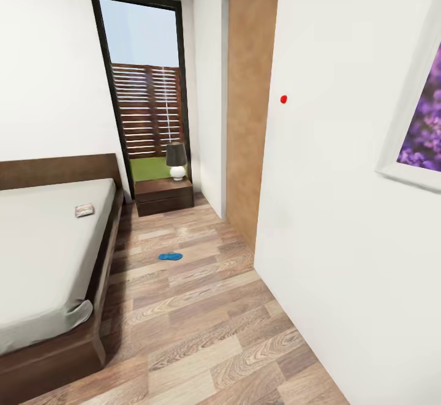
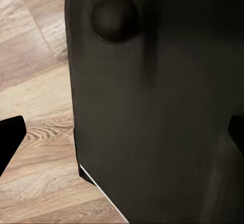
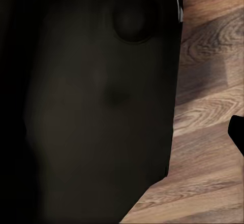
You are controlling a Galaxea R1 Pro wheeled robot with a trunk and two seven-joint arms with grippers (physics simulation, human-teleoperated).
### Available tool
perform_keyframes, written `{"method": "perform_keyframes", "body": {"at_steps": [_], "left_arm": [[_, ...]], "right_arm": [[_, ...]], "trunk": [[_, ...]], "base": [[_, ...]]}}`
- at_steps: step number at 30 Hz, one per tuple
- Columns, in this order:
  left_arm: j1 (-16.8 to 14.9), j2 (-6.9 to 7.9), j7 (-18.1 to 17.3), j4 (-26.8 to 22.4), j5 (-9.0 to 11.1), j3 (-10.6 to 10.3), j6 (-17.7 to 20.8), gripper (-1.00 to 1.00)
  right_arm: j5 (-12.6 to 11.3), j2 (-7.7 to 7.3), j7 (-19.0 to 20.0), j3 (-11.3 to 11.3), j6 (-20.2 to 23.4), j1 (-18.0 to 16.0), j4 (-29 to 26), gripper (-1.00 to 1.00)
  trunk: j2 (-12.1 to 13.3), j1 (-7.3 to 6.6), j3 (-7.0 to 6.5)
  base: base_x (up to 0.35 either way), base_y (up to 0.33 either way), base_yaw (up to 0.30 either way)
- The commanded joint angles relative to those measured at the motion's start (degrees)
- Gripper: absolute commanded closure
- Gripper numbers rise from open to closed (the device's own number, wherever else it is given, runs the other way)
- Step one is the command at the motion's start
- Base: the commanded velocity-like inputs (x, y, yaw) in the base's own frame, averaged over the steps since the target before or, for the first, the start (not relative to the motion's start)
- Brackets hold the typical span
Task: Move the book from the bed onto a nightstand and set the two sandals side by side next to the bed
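In the head view the bed with its dark wooden frame and pale mattress stands at the left. The book lies flat on the mattress near the headboard end, close to the bed's right edge. A dark-brown nightstand stands past the bed under the tall window. One bright-blue sandal lies on the plank floor beside the bed. My left gripper is open over the floor, its fingertips at the frame's edges. My right gripper is open too, one fingertip showing.
A lamp with a dark shade stands on the nightstand. A white wall with a lavender picture runs along the right, with a brown door panel beyond it. A strip of wood floor runs between bed and wall. Both wrist views face the robot's dark body.
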State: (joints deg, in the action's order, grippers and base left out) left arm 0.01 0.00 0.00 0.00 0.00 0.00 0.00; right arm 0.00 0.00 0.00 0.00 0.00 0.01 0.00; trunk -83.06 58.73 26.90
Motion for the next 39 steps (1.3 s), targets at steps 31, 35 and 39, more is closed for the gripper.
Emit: {"method": "perform_keyframes", "body": {"at_steps": [31, 35, 39], "left_arm": [[-0.1, -0.17, -0.1, -3.8, 0.2, -0.1, -0.6, -1.00], [-0.1, -0.18, -0.1, -3.8, 0.2, -0.1, -0.6, -1.00], [-0.1, -0.18, -0.1, -3.8, 0.2, -0.1, -0.6, -1.00]], "right_arm": [[-0.3, -0.09, -0.1, -0.3, -0.1, -0.2, 0.2, -1.00], [-0.3, -0.09, -0.1, -0.3, -0.1, -0.2, 0.2, -1.00], [-0.3, -0.09, -0.1, -0.2, -0.1, -0.2, 0.2, -1.00]], "trunk": [[0.0, 0.00, 0.03], [0.0, 0.00, 0.03], [0.0, 0.00, 0.03]], "base": [[0.000, 0.000, 0.069], [0.000, 0.000, 0.290], [0.000, 0.000, 0.293]]}}
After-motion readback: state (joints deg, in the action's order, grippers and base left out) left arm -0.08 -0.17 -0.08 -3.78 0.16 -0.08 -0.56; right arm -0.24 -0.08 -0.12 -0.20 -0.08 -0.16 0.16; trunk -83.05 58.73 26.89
